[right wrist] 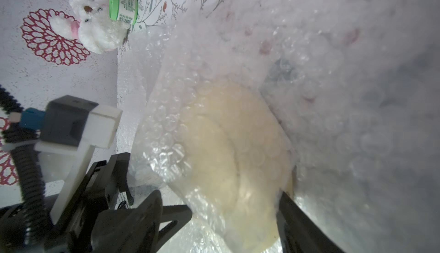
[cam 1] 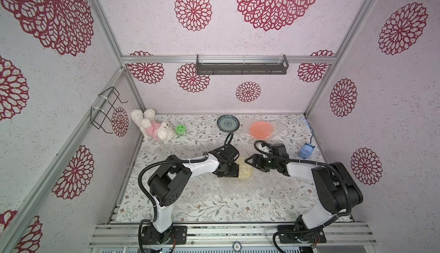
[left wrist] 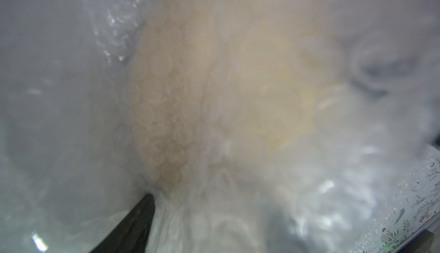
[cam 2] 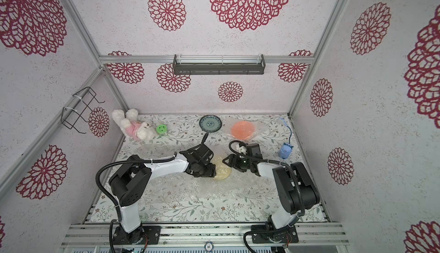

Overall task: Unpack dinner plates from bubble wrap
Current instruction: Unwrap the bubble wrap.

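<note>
A cream dinner plate (cam 1: pixel 246 173) lies mid-table, still inside clear bubble wrap (right wrist: pixel 166 144). My left gripper (cam 1: pixel 229 171) presses into the wrap at the plate's left side. Only one of its fingers (left wrist: pixel 140 218) shows, the rest being buried in plastic. My right gripper (right wrist: pixel 221 216) comes in sideways from the right, open, with one finger over and one under the wrapped rim. The blue-green dinner plate (cam 1: pixel 228 123) sits bare at the back. Beside it, the orange plate (cam 1: pixel 261 130) is still wrapped in its own bubble wrap. Both top views show these plates.
Loose bubble wrap (cam 1: pixel 238 192) is spread across the front of the floral table. At the back left are a plush rabbit (cam 1: pixel 152 127) and a small jar with a green smiley lid (cam 1: pixel 180 128). A blue toy (cam 1: pixel 306 150) stands at the right. A wire rack (cam 1: pixel 107 111) hangs on the left wall.
</note>
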You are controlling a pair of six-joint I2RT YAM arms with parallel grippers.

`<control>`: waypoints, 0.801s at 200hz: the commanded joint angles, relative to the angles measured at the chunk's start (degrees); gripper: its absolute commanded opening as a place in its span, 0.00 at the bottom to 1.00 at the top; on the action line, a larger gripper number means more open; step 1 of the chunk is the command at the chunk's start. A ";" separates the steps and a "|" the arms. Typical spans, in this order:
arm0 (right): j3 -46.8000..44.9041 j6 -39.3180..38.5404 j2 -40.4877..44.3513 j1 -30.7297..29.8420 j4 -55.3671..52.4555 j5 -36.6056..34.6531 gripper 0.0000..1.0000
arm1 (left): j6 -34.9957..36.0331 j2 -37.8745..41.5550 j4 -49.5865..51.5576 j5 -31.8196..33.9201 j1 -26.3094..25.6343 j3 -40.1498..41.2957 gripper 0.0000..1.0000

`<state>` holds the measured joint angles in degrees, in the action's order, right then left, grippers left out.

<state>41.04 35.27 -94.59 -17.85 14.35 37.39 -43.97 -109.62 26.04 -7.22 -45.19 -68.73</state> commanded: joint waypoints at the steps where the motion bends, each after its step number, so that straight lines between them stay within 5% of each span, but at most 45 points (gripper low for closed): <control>1: 2.42 1.86 -1.27 -0.69 4.70 3.14 0.62 | -0.86 -0.75 -1.17 -1.45 0.15 2.05 0.72; 29: 4.92 1.98 -0.46 -2.26 3.71 3.46 0.16 | -0.88 3.41 -2.71 -3.30 0.49 3.89 0.72; 45: 7.20 1.79 1.35 -3.98 1.11 3.33 0.00 | -1.60 8.66 -6.10 -6.64 1.29 7.15 0.76; 82: 13.46 1.14 6.61 -9.16 -7.70 -0.48 0.00 | -4.06 27.87 -6.96 -7.17 5.22 16.26 0.93; 105: 17.82 3.18 6.66 -13.67 -8.81 -1.35 0.00 | -3.69 39.06 1.51 -0.27 7.54 17.75 1.00; 160: 35.31 11.77 -6.16 -26.51 -5.98 -4.82 0.00 | -6.41 58.97 18.26 10.66 16.32 16.46 0.97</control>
<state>69.30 41.87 -94.78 -39.94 7.11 34.96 -48.31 -55.20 33.67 -3.90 -32.08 -51.62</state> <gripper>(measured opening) 0.050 0.973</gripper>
